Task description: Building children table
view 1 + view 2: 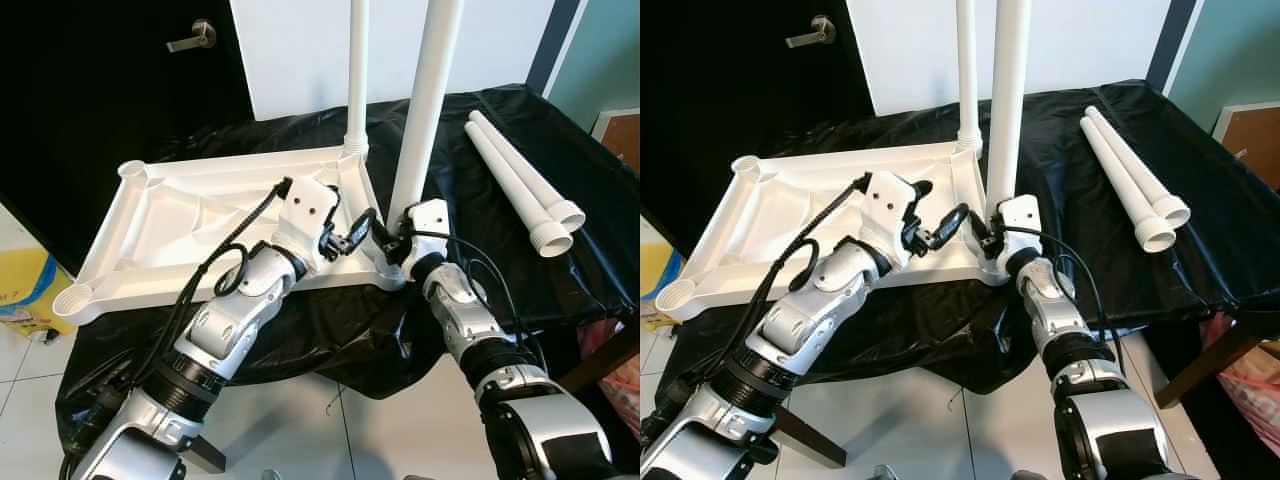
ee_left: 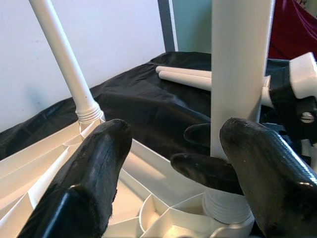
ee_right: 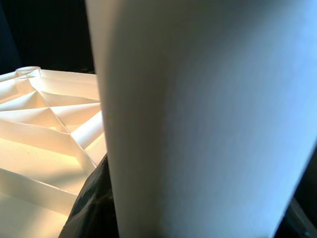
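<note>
The white ribbed plastic children's tabletop [image 1: 180, 215] lies upside down on black sheeting [image 1: 480, 230]. The right gripper [image 1: 392, 238] clasps the near upright white plastic leg tube [image 1: 425, 110] at its corner socket. The left gripper [image 1: 352, 236] hovers beside it, fingers [image 2: 99, 163] spread.

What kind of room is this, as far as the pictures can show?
Probably a room in a home, used for furniture assembly. A dark door with a lever handle stands in a white wall, the floor has pale tiles, and a white tabletop lies upside down on a black-covered surface.
</note>
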Controlling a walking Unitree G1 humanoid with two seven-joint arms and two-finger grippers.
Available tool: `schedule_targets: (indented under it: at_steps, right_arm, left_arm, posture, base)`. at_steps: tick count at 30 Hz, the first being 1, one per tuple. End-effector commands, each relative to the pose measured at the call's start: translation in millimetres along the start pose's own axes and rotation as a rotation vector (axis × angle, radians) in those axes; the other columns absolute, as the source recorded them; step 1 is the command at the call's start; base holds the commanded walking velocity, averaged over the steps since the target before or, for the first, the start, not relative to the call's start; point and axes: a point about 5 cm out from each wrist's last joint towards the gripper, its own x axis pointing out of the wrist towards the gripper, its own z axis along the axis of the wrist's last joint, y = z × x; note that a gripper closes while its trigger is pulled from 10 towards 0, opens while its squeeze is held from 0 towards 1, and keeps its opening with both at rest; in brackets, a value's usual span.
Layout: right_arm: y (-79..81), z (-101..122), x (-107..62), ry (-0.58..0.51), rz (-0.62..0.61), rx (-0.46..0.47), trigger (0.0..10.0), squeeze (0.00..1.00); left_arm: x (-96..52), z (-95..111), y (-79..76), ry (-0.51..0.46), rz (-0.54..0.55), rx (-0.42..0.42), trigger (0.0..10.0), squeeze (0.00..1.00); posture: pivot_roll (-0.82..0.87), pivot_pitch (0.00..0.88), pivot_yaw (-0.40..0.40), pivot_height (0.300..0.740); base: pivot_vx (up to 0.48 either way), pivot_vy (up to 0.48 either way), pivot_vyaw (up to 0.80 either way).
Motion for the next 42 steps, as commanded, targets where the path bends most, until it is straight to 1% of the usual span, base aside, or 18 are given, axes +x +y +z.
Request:
schedule_targets:
  at_steps: [1, 9, 11, 13, 14, 15, 17, 18, 19, 20, 23, 26, 32, 33, 34, 35, 39, 42]
  right_arm:
    - [2.3, -23, -7.5, 0.115, -0.047, 0.075, 10.0, 0.0]
    - [5.6, -26, -10.5, 0.111, -0.06, 0.054, 10.0, 0.0]
    - [8.1, -27, -11.9, 0.103, -0.123, 0.076, 10.0, 0.0]
    - [8.1, -27, -11.9, 0.103, -0.123, 0.076, 10.0, 0.0]
    - [9.3, -28, -12.6, 0.095, -0.168, 0.094, 10.0, 0.0]
    - [9.3, -28, -12.6, 0.095, -0.168, 0.094, 10.0, 0.0]
    - [13.7, -29, -16.2, 0.068, -0.318, 0.1, 10.0, 0.0]
    - [13.7, -29, -16.2, 0.068, -0.318, 0.1, 10.0, 0.0]
    - [17.0, -29, -18.4, 0.057, -0.389, 0.101, 10.0, 0.0]
    - [17.0, -29, -18.4, 0.057, -0.389, 0.101, 10.0, 0.0]
    - [28.4, -29, -17.4, 0.055, -0.404, 0.107, 10.0, 0.0]
    - [35.7, -26, -15.4, 0.044, -0.36, 0.108, 10.0, 0.0]
    - [36.3, -22, -15.1, 0.012, -0.336, 0.099, 10.0, 0.0]
    - [36.1, -19, -15.4, -0.01, -0.334, 0.096, 10.0, 0.83]
    - [36.1, -19, -15.4, -0.01, -0.334, 0.096, 10.0, 0.83]
    - [36.0, -14, -16.0, -0.048, -0.304, 0.093, 10.0, 1.0]
    - [32.3, -10, -17.0, -0.077, -0.286, 0.098, 10.0, 1.0]
    - [25.2, -7, -19.1, -0.094, -0.268, 0.07, 10.0, 1.0]
  left_arm:
    - [-2.3, 3, -15.8, -0.007, -0.287, 0.012, 10.0, 0.0]
    - [-2.6, 3, -16.9, -0.007, -0.29, 0.009, 10.0, 0.0]
    - [-3.1, 2, -18.0, -0.005, -0.294, 0.009, 10.0, 0.0]
    - [-3.1, 2, -18.0, -0.005, -0.294, 0.009, 10.0, 0.0]
    - [-3.4, 2, -18.4, -0.004, -0.296, 0.009, 10.0, 0.0]
    - [-3.4, 2, -18.4, -0.004, -0.296, 0.009, 10.0, 0.0]
    - [-4.5, 1, -19.8, 0.0, -0.302, 0.007, 10.0, 0.0]
    - [-4.5, 1, -19.8, 0.0, -0.302, 0.007, 10.0, 0.0]
    - [-5.1, 1, -20.5, 0.002, -0.305, 0.006, 10.0, 0.0]
    - [-5.1, 1, -20.5, 0.002, -0.305, 0.006, 10.0, 0.0]
    - [-5.9, 0, -22.2, 0.007, -0.313, 0.006, 10.0, 0.0]
    - [-6.5, -1, -23.2, 0.011, -0.317, 0.008, 10.0, 0.0]
    - [-6.7, -1, -22.3, 0.015, -0.312, 0.012, 10.0, 0.0]
    - [-6.8, -2, -22.2, 0.015, -0.31, 0.013, 10.0, 0.0]
    - [-6.8, -2, -22.2, 0.015, -0.31, 0.013, 10.0, 0.0]
    - [-7.0, -1, -22.1, 0.013, -0.309, 0.013, 10.0, 0.0]
    - [-7.4, -1, -22.4, 0.014, -0.311, 0.01, 10.0, 0.0]
    - [-8.3, -2, -23.7, 0.018, -0.318, 0.011, 10.0, 0.0]
  posture:
    - [-0.13, 0.0, 0.063, 0.74]
    - [-0.13, 0.0, 0.063, 0.74]
    - [-0.13, 0.0, 0.063, 0.74]
    - [-0.13, 0.0, 0.063, 0.74]
    - [-0.13, 0.0, 0.064, 0.74]
    - [-0.13, 0.0, 0.064, 0.74]
    - [-0.13, 0.0, 0.067, 0.74]
    - [-0.13, 0.0, 0.067, 0.74]
    - [-0.13, 0.0, 0.067, 0.74]
    - [-0.13, 0.0, 0.067, 0.74]
    - [-0.12, 0.0, 0.069, 0.74]
    - [-0.12, 0.0, 0.062, 0.74]
    - [-0.11, 0.0, 0.059, 0.74]
    - [-0.11, 0.0, 0.059, 0.74]
    - [-0.11, 0.0, 0.059, 0.74]
    - [-0.12, 0.0, 0.059, 0.74]
    - [-0.12, 0.0, 0.061, 0.74]
    - [-0.13, 0.0, 0.065, 0.74]
  base:
    - [0.0, 0.0, 0.0]
    - [0.0, 0.0, 0.0]
    - [0.0, 0.0, 0.0]
    - [0.0, 0.0, 0.0]
    - [0.0, 0.0, 0.0]
    - [0.0, 0.0, 0.0]
    - [0.0, 0.0, 0.0]
    - [0.0, 0.0, 0.0]
    - [0.0, 0.0, 0.0]
    - [0.0, 0.0, 0.0]
    - [0.0, 0.0, 0.0]
    - [0.0, 0.0, 0.0]
    - [0.0, 0.0, 0.0]
    - [0.0, 0.0, 0.0]
    - [0.0, 0.0, 0.0]
    - [0.0, 0.0, 0.0]
    - [0.0, 0.0, 0.0]
    - [0.0, 0.0, 0.0]
